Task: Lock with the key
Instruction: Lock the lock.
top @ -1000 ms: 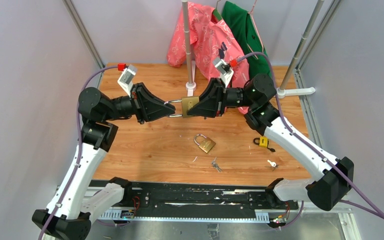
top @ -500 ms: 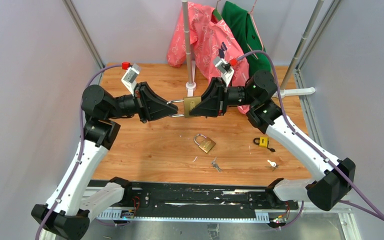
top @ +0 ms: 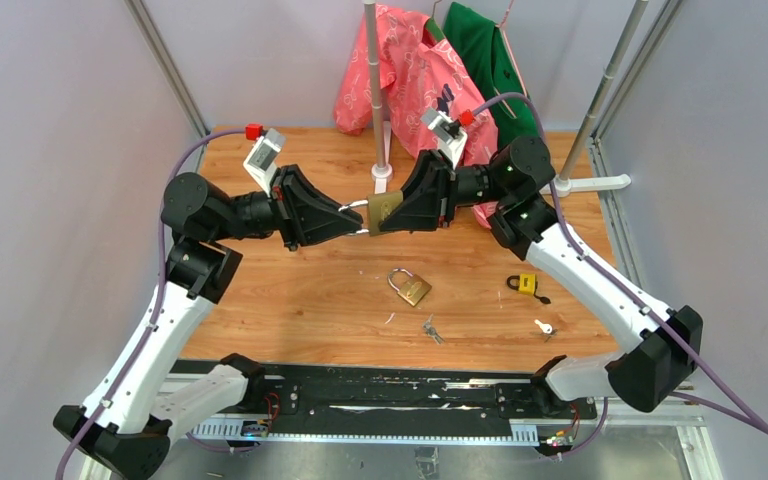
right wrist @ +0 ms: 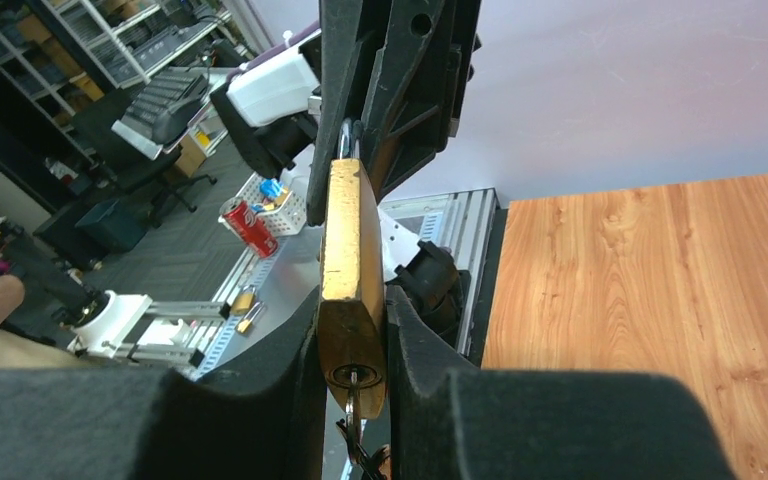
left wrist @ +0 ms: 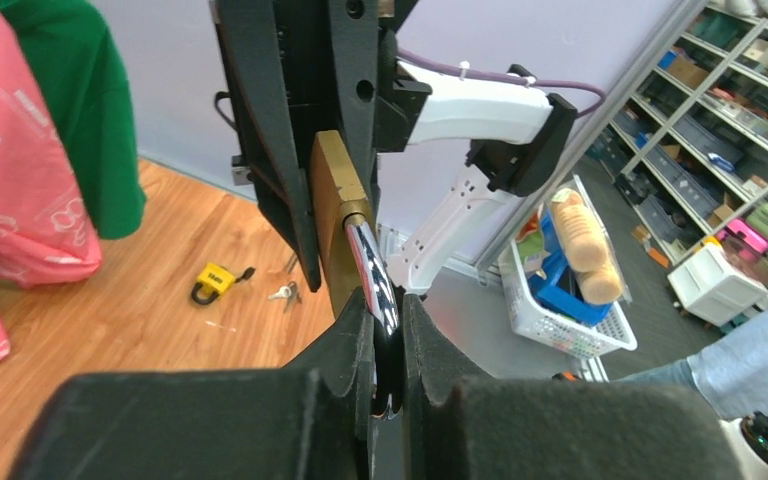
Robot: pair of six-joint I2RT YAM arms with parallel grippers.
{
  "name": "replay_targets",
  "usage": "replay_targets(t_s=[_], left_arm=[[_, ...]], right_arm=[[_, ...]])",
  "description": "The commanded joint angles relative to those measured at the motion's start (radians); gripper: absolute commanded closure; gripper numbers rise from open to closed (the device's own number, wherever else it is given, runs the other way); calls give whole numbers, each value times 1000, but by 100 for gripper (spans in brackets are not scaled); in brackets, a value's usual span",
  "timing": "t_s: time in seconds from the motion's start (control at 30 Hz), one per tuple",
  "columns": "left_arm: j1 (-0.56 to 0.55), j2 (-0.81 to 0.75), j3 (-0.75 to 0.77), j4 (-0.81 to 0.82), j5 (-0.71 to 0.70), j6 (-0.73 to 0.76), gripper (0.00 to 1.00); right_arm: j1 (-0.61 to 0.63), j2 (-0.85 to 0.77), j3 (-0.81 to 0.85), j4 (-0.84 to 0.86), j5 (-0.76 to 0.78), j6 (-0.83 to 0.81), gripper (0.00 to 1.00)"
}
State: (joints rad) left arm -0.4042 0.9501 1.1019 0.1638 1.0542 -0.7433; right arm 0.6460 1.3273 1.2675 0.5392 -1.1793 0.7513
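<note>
A brass padlock (top: 384, 209) hangs in the air between my two grippers, above the wooden table (top: 290, 290). My right gripper (top: 392, 213) is shut on the padlock's body (right wrist: 350, 240). A key (right wrist: 352, 395) sits in the keyhole at the body's near end, with a ring hanging from it. My left gripper (top: 348, 217) is shut on the steel shackle (left wrist: 372, 270), which runs from the brass body (left wrist: 328, 195) into my left gripper (left wrist: 387, 325). In the right wrist view my right gripper (right wrist: 352, 300) clamps the brass sides.
A second brass padlock (top: 411, 287), a small yellow padlock (top: 525, 284), a key bunch (top: 430, 328) and a white-headed key (top: 543, 327) lie on the table. A rack pole (top: 376, 90) with pink (top: 410, 70) and green (top: 485, 50) garments stands behind the grippers.
Both arms have shifted a little, with the left gripper closing in towards the right. The padlock has tilted slightly between them. Both grips hold.
</note>
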Motion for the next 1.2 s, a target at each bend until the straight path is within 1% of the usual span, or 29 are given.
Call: replay_targets(t_s=[0.0, 0.2, 0.37, 0.5, 0.63, 0.7, 0.73, 0.87, 0.9, 0.93, 0.97, 1.0, 1.03, 1.1, 1.17], left_arm=[[-144, 89, -3, 4, -7, 51, 100], [-150, 108, -14, 5, -18, 68, 100], [-161, 124, -24, 3, -34, 76, 100], [-167, 128, -31, 5, -47, 85, 100], [-172, 133, -42, 4, -48, 88, 100], [-173, 125, -39, 5, -57, 91, 100], [-171, 121, -30, -27, -71, 109, 100], [-148, 117, 101, -344, -155, 294, 100], [-124, 119, 115, -400, -143, 322, 100], [-95, 118, 134, -443, -126, 339, 100], [-64, 116, 138, -474, -108, 355, 100], [-24, 112, 138, -496, -67, 361, 100], [-7, 108, 136, -505, -43, 371, 100], [28, 109, 150, -574, 7, 416, 100], [31, 111, 167, -631, 25, 463, 100]], right_arm=[[112, 81, 58, 38, 142, 43, 100], [130, 100, 70, 27, 164, 46, 100], [135, 116, 52, 99, 204, 104, 100], [135, 134, 52, 150, 200, 150, 100], [137, 137, 57, 151, 200, 152, 100], [135, 131, 72, 99, 195, 118, 100], [131, 127, 79, 51, 206, 95, 100], [107, 96, 86, -103, 223, 10, 100], [104, 88, 92, -158, 219, -25, 89], [102, 77, 92, -199, 213, -51, 69], [99, 61, 85, -227, 207, -74, 55], [95, 44, 71, -246, 203, -93, 46], [90, 23, 57, -268, 206, -112, 37], [69, -23, 14, -303, 217, -135, 32], [51, -45, -22, -308, 216, -127, 31]])
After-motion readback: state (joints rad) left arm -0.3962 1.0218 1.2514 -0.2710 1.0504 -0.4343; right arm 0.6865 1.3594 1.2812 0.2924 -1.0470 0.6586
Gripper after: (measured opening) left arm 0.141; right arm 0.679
